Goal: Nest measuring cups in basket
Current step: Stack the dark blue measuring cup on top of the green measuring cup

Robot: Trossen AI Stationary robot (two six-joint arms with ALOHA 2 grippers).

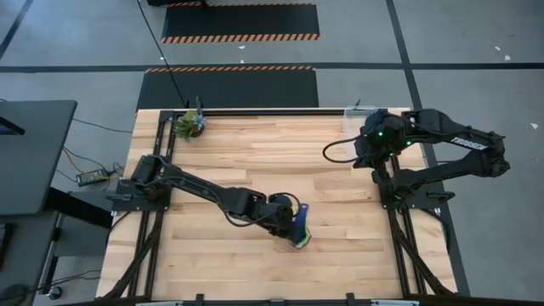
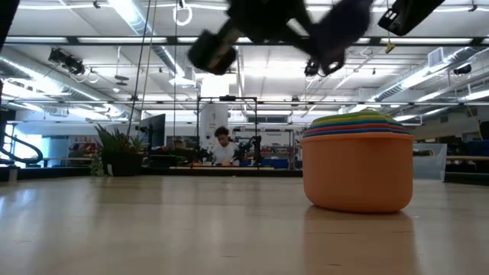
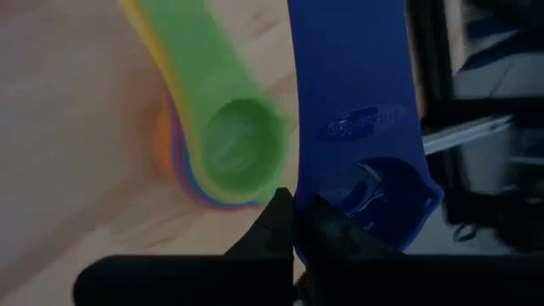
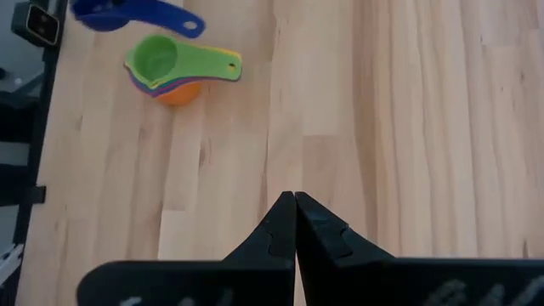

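1. Two arms show in the high view: the left gripper (image 1: 293, 223) reaches to the near middle of the wooden table (image 1: 255, 161), over the stack of measuring cups (image 1: 301, 238); the right gripper (image 1: 371, 146) waits near the far right edge. A small potted plant (image 1: 190, 123) stands at the far left corner, well apart. No basket can be made out with certainty.
2. Low view: the nested stack (image 2: 357, 160) sits upright on the table, orange cup outermost, green on top. Thin moulded plastic like this is probably light, stiff and a little slick.
3. Left wrist view: the left fingers are pressed together, seemingly pinching the dark blue cup (image 3: 361, 127) by the rim of its bowl, just beside the green cup (image 3: 234, 144) in the stack. The rim looks a fair hold; the bowl's round side would likely slip.
4. Right wrist view: the right fingers meet on nothing; stack (image 4: 174, 72) and blue cup (image 4: 136, 15) lie far off, nothing between.
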